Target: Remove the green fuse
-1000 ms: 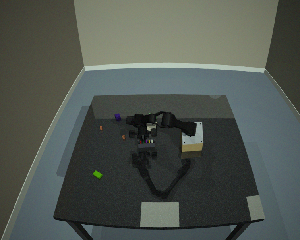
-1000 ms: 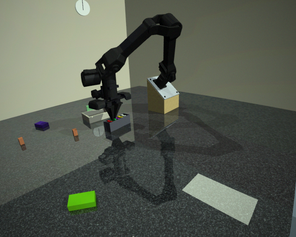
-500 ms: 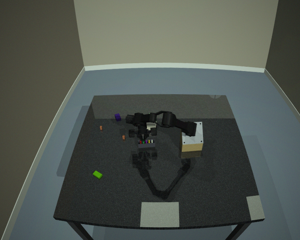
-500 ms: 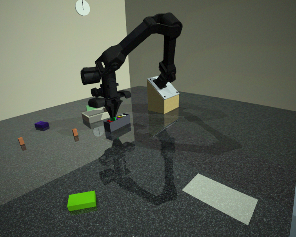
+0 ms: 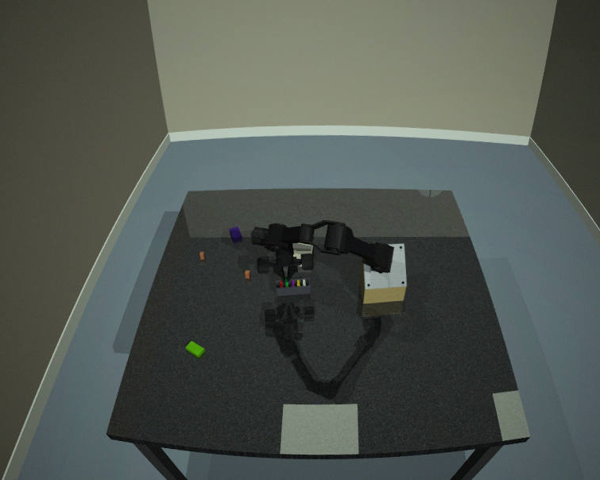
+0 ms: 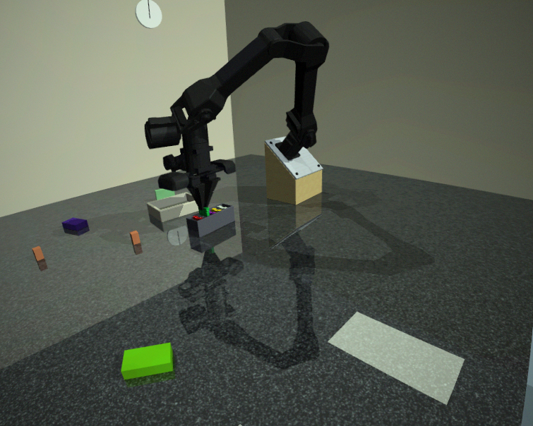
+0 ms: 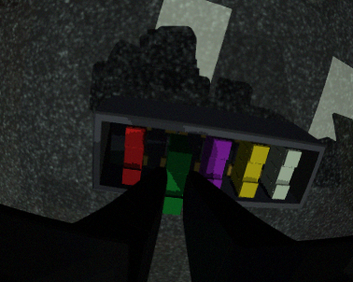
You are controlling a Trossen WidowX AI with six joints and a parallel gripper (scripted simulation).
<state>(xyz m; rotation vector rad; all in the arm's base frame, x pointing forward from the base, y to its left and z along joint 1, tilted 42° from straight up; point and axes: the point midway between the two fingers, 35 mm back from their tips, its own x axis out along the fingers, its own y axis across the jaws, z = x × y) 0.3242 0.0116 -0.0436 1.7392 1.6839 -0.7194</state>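
Observation:
My gripper [image 5: 287, 278] [image 6: 205, 209] [image 7: 175, 178] points down over the fuse block and is shut on the green fuse [image 5: 287, 283] [image 6: 205, 212] [image 7: 178, 151]. The green fuse is upright and stands higher than its neighbours; its lower end is still within or just over the dark grey fuse block [image 5: 292, 291] [image 6: 211, 224] [image 7: 97, 154]. The red fuse [image 7: 134, 147] is on one side of it, the purple fuse [image 7: 218, 154] on the other, then the yellow fuse [image 7: 253, 170] and white fuse [image 7: 286, 173]. The cream tray [image 5: 304, 248] [image 6: 164, 215] is behind the block, partly hidden by the arm.
A pale green item [image 6: 164, 194] is behind the tray. A purple block [image 5: 235, 234] [image 6: 75, 225] and two orange pieces [image 5: 202, 255] [image 5: 247, 274] lie left. A bright green block [image 5: 195, 349] [image 6: 147, 360] lies nearer the front. The arm's wooden base [image 5: 383, 295] [image 6: 282, 183] is right.

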